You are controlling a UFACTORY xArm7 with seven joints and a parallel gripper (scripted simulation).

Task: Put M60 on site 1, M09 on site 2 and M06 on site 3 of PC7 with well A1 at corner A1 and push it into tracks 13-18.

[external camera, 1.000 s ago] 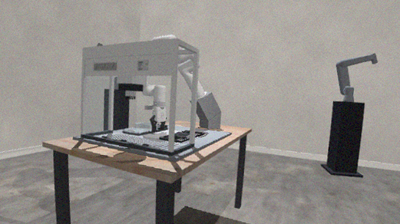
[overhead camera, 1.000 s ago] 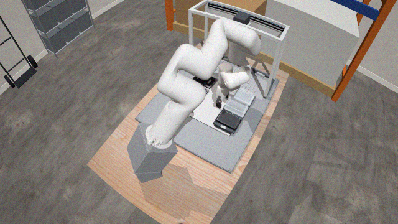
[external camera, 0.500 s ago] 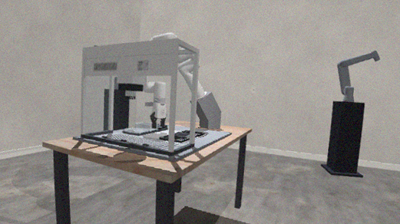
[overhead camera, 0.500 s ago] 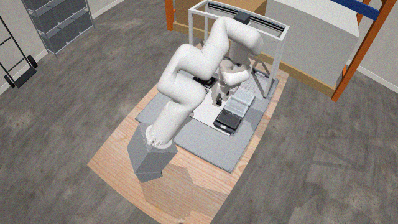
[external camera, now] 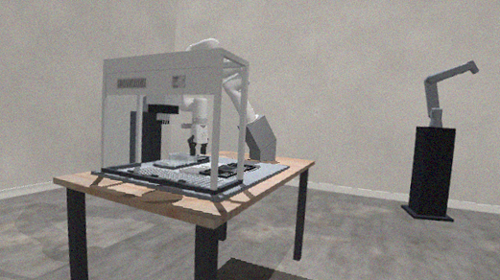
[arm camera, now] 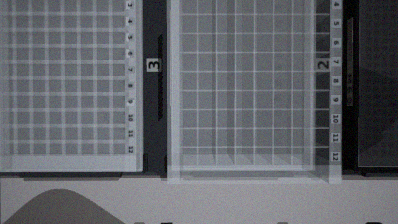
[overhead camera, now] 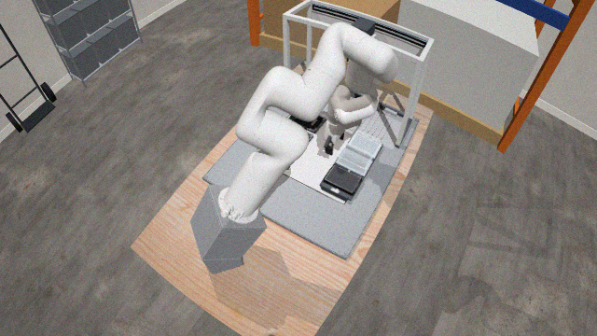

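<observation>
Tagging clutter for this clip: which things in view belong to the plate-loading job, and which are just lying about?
Job: clear 96-well plate by label 3; taller translucent deep-well block by label 2; white-framed instrument; open black gripper.
Lying about: grey metal shelf rack; black hand truck; orange racking upright; grey arm on black pedestal.

The white arm (overhead camera: 280,126) rises from its grey pedestal (overhead camera: 210,243), leans forward, folds sharply at a high elbow and drops its forearm and wrist straight down. The end effector (overhead camera: 328,147) hangs vertically below the wrist, pointing at the counter, its dark fingers (external camera: 191,144) spread fully apart with nothing between them. In the exterior view the end effector (external camera: 197,147) is upright, its tips close above the surface beneath. The wrist view shows no fingers.
</observation>
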